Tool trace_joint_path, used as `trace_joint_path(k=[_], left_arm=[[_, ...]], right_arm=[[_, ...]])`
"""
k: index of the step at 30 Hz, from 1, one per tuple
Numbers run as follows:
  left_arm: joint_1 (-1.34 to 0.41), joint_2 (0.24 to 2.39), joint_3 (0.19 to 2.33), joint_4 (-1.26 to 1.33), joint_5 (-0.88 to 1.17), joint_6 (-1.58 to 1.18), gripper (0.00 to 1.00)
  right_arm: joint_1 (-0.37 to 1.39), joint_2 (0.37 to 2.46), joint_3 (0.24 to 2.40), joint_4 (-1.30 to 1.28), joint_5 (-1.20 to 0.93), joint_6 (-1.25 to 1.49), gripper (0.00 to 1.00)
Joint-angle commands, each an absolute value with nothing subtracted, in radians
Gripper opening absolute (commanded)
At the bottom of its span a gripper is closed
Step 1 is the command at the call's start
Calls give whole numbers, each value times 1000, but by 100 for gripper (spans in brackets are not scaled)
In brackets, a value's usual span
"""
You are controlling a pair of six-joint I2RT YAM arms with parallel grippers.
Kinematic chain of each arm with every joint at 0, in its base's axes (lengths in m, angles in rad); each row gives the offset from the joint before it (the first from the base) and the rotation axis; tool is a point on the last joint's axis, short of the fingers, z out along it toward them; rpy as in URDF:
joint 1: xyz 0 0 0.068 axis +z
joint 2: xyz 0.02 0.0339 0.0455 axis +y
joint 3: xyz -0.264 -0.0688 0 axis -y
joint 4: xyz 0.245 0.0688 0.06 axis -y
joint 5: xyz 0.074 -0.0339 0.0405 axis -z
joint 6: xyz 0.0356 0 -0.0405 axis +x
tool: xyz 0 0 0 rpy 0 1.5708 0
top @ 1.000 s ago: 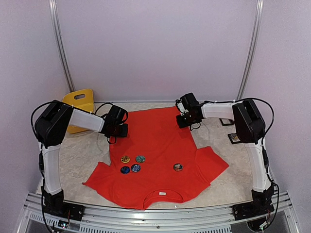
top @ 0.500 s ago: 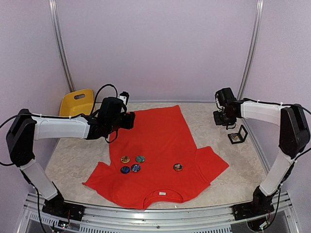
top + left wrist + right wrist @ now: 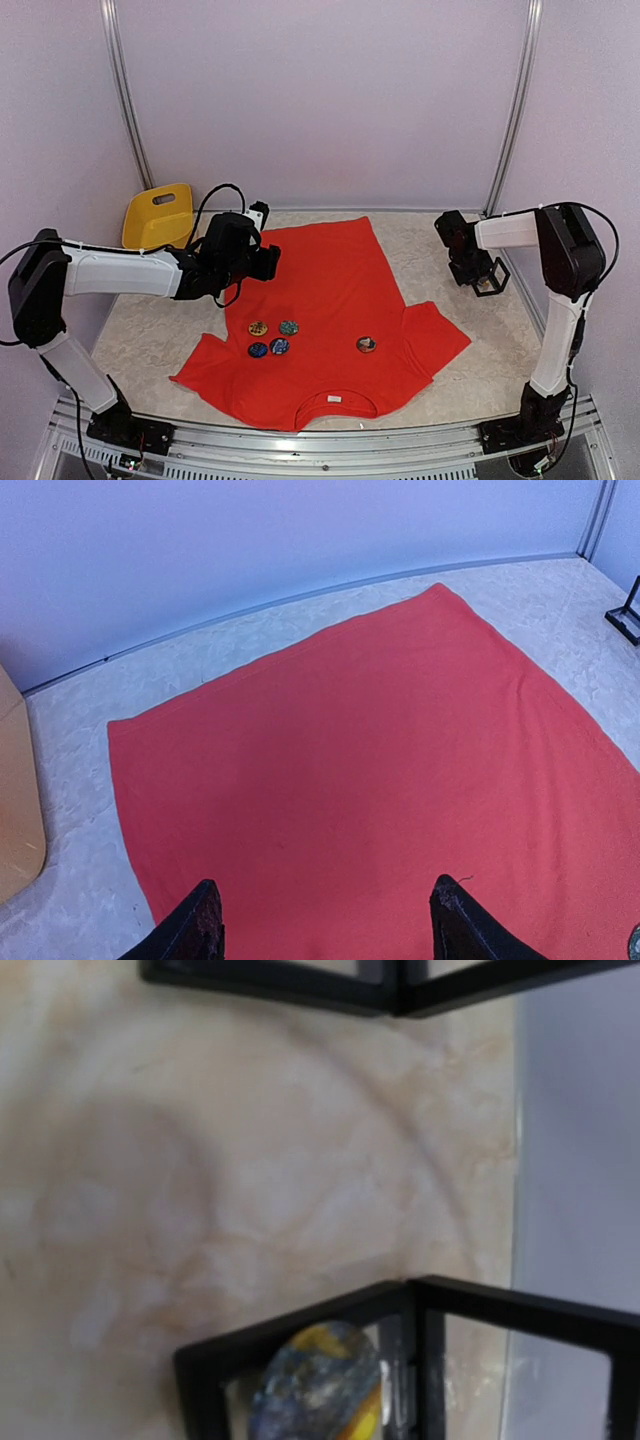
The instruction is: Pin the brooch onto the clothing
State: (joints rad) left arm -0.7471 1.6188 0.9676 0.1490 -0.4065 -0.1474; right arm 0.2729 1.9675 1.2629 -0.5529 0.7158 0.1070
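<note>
The red-orange T-shirt [image 3: 330,285] lies flat on the table, neck towards the near edge. Several round brooches lie on it: a cluster [image 3: 272,338] left of centre and a single one [image 3: 367,344] to the right. My left gripper [image 3: 270,262] hovers over the shirt's far left part. In the left wrist view it [image 3: 328,920] is open and empty above the red cloth [image 3: 380,760]. My right gripper [image 3: 470,268] is at a black frame stand [image 3: 490,281] right of the shirt. The right wrist view shows a blue and yellow brooch [image 3: 320,1385] inside that frame [image 3: 300,1335]; its fingers are out of frame.
A yellow bin [image 3: 160,212] stands at the back left; its edge shows in the left wrist view [image 3: 15,810]. A second black frame [image 3: 300,995] lies just beyond the first. The back wall and two metal posts close the table's far side.
Both grippers have left the shirt's far hem. The right arm swung right off the shirt, then down to the black frame stand. The left gripper rose and stays over the cloth.
</note>
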Motion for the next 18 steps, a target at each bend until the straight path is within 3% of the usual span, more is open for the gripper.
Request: trace_joint_path(k=[1,18], left_arm=[[-752,1616,974,160,-393,-131,67],[-752,1654,998,115,-413,-140,67]], right_arm=[[274,1950,1262,-534,745,79,26],[241,2002,1274,-489,687,42,24]])
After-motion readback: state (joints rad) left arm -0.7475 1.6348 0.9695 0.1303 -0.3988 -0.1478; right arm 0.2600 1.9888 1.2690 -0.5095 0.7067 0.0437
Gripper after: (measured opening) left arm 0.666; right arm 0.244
